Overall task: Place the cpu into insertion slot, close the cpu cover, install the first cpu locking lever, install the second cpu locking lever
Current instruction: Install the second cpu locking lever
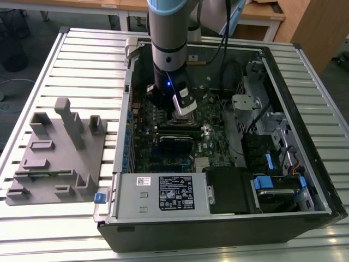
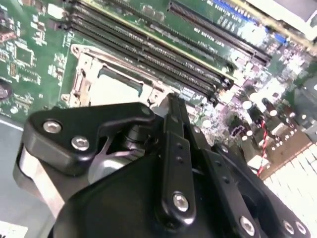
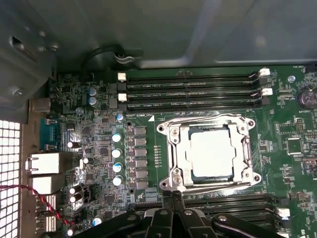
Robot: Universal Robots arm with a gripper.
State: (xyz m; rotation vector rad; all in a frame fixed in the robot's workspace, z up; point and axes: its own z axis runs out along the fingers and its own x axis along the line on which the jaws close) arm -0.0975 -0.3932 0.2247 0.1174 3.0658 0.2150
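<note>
I am holding the gripper (image 3: 173,197) low over the green circuit board (image 3: 292,163) inside the open computer case (image 1: 229,229), at the lower middle of the first wrist view, just short of the socket's near edge. The fingers (image 3: 177,198) are pressed together with nothing between them, a narrow tip suited to pushing. The cpu (image 3: 212,152) is already sitting in the insertion slot (image 3: 171,148), right of centre in that view, and the cpu cover (image 3: 208,122) is lying flat around it, so I judge seating and cover done. In the exterior view the case is resting on the slatted bench (image 1: 54,229).
</note>
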